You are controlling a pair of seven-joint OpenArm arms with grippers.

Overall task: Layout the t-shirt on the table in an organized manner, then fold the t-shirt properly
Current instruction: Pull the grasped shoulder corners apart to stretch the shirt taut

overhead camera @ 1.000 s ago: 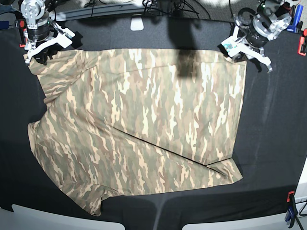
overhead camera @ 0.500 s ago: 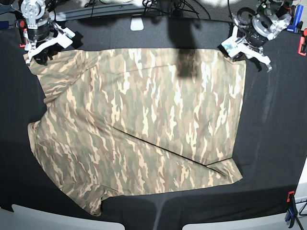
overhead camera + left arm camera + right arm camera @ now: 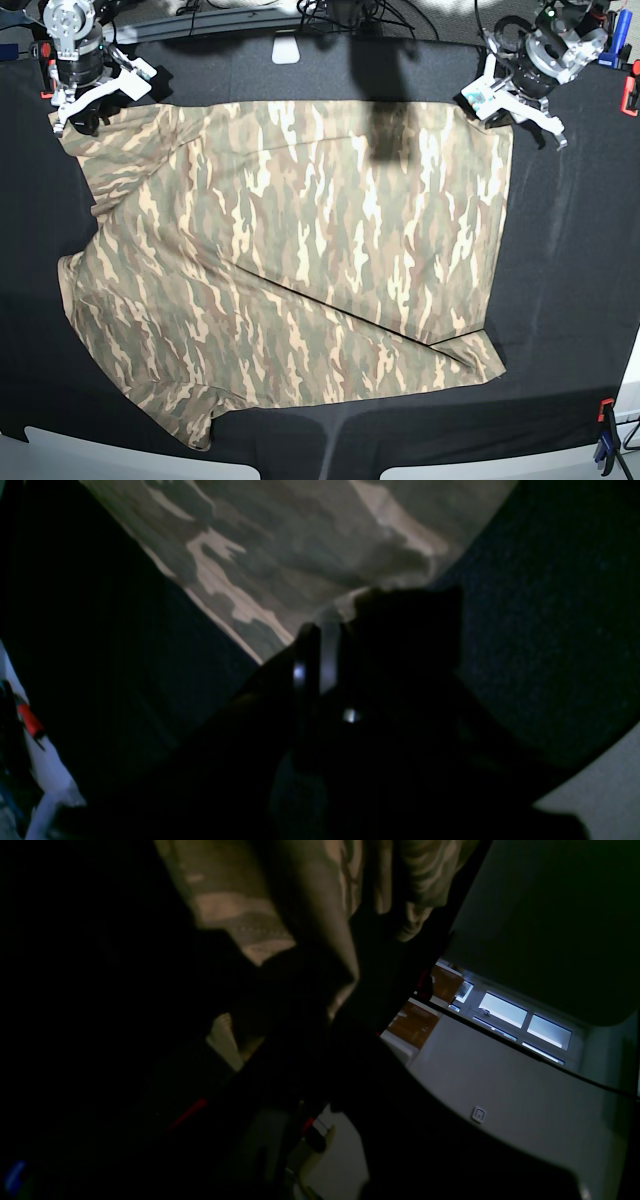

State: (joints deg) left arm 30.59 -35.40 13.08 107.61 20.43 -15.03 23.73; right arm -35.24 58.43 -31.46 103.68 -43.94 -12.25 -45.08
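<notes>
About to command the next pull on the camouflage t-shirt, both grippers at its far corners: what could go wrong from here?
1. The left gripper pinches only the very corner of the tan-and-olive camouflage t-shirt; a hard pull could slip it free.
2. The right gripper holds bunched cloth; releasing may leave that corner crumpled.
3. A diagonal crease and a folded near corner remain on the black cloth-covered table; folding now would likely trap them.

We find no text, label, brand or number that can be read in any view. The t-shirt (image 3: 290, 260) bears only camouflage print, without lettering.
</notes>
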